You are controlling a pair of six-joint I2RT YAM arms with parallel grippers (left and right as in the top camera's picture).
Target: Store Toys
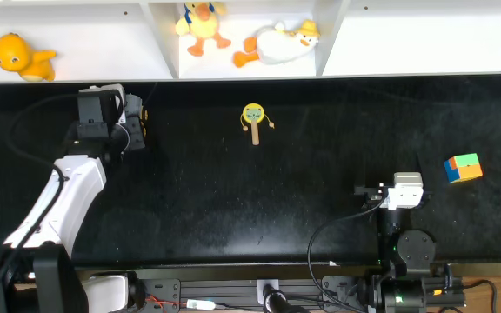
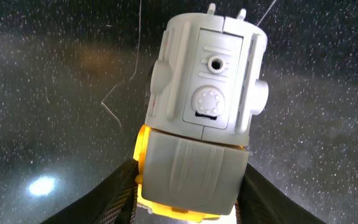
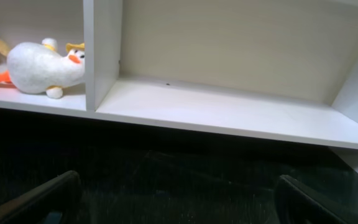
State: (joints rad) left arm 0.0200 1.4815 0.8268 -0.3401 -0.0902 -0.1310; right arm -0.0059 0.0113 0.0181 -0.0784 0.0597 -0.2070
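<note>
We found the grey robot toy (image 2: 201, 118) clamped between the fingers of the left gripper (image 2: 188, 205). Its rounded head pointed away from the wrist and a yellow part showed at its lower end, down between the fingers. It was over the black table (image 1: 277, 200); whether it touched the surface, we could not tell.

Taking the table's middle in the top view as the dial's centre, gripper and toy sat at about ten o'clock, just short of the white shelf (image 1: 407, 43) that ran along the far edge.

At twelve o'clock a small yellow rattle drum (image 1: 253, 120) lay on the table, its wooden handle pointing toward the arms. At three o'clock, well apart from everything else, sat a many-coloured cube (image 1: 464, 168).

At about four o'clock the right gripper (image 3: 179, 199) had its fingers spread wide with nothing between them (it faced the shelf's right compartment).

On the shelf, a yellow duck (image 1: 23, 56) sat in the left compartment. The middle one held a yellow duckling plush (image 1: 202, 24) and, beside it, a white goose plush (image 1: 277, 43) lying on its side.
</note>
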